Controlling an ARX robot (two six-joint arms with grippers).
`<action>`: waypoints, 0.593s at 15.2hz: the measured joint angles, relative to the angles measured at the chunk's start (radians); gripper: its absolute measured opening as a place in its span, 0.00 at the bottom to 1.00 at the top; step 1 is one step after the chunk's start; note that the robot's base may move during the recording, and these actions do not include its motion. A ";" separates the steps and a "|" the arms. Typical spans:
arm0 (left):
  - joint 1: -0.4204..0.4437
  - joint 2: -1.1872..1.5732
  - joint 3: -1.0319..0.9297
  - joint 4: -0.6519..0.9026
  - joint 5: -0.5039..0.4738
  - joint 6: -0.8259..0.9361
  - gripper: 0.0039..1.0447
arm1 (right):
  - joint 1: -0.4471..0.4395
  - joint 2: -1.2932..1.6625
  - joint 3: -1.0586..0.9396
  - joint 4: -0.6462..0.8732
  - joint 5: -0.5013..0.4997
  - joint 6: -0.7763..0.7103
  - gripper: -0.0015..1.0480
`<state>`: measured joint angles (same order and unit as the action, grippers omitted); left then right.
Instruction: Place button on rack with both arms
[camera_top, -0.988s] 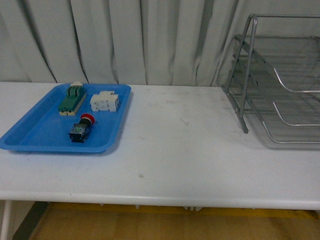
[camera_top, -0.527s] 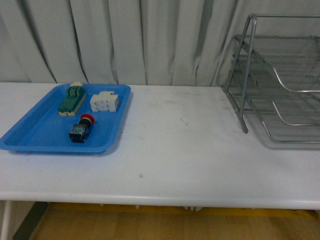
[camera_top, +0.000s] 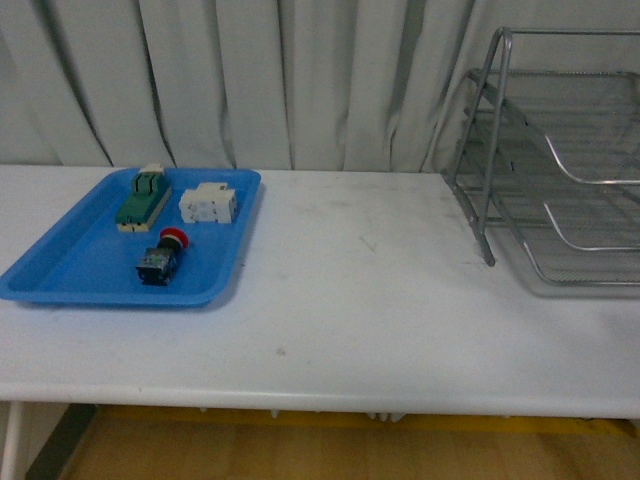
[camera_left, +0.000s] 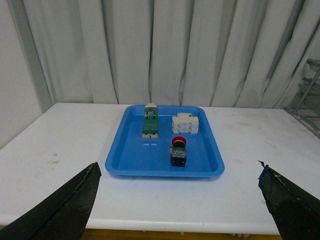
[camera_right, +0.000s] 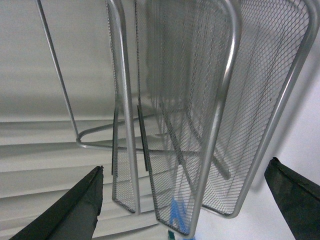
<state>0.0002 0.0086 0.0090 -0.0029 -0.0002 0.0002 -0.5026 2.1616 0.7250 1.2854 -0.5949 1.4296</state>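
Nothing has shifted; button (camera_top: 163, 255) sits untouched in blue tray (camera_top: 70, 265), rack (camera_top: 560, 160) well apart; your left pincer (camera_left: 179, 167) and right pincer (camera_right: 184, 166) both released; pickup unstarted.

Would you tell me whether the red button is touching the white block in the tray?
Apart: the left wrist view shows bare blue tray between the button and the white block.

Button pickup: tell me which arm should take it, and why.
Left looks better placed. The button lies in the blue tray straight ahead of the open left gripper; the right gripper faces the rack, far to the right.
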 joint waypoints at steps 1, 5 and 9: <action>0.000 0.000 0.000 0.000 0.000 0.000 0.94 | -0.004 0.026 0.023 -0.001 0.000 -0.014 0.94; 0.000 0.000 0.000 0.000 0.000 0.000 0.94 | -0.008 0.104 0.103 -0.001 -0.002 -0.082 0.94; 0.000 0.000 0.000 0.000 0.000 0.000 0.94 | 0.007 0.137 0.169 0.003 0.001 -0.123 0.94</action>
<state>0.0002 0.0086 0.0090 -0.0032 -0.0002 0.0002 -0.4953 2.2982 0.8936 1.2881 -0.5941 1.3067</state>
